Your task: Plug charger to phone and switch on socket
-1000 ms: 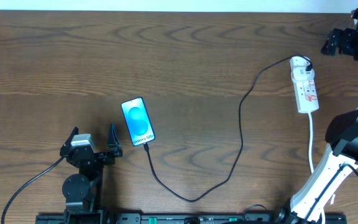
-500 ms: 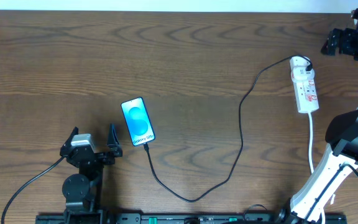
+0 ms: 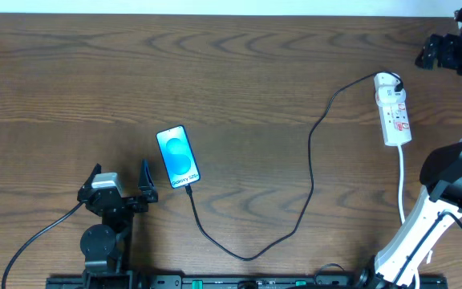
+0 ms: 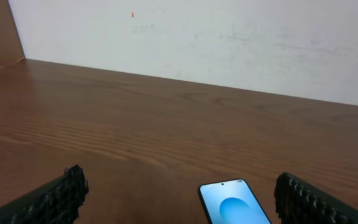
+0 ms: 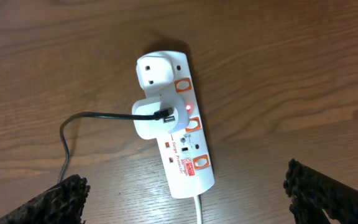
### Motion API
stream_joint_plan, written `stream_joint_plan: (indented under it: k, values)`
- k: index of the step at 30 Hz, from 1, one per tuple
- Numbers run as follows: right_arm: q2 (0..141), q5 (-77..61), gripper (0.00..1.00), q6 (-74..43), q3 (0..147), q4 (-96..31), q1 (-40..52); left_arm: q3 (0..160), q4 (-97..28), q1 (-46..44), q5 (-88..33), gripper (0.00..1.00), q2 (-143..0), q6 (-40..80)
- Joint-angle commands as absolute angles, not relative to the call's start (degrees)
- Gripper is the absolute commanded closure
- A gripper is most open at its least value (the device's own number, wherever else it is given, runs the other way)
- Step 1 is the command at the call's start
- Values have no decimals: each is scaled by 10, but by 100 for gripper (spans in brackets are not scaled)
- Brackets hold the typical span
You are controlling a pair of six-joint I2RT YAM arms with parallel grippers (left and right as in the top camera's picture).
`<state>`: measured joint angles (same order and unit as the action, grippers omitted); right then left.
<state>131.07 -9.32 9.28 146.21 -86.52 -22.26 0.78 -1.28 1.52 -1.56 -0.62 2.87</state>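
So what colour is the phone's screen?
Bright blue, with a darker blue round shape in the middle. The overhead view shows the phone best.

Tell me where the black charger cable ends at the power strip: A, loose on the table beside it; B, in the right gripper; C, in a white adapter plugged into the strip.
C: the right wrist view shows the charger cable entering a white adapter seated on the power strip.

No visible change (overhead view)
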Motion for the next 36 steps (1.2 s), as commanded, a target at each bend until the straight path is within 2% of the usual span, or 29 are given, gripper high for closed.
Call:
stream_joint_plan:
  k: [1,9,19,36]
  values:
    - [1258,-91,1,89,1473,-865,-221,2,-41,19,-8,2,-2,22]
    - [1171,-98,1,94,1416,-790,-218,2,-41,19,-8,2,-2,22]
    - [1006,-171,1,93,1122,-558,-191,2,-41,19,-8,2,-2,22]
    - [733,-173,1,93,641,-150,-76,2,-41,19,-8,2,-2,22]
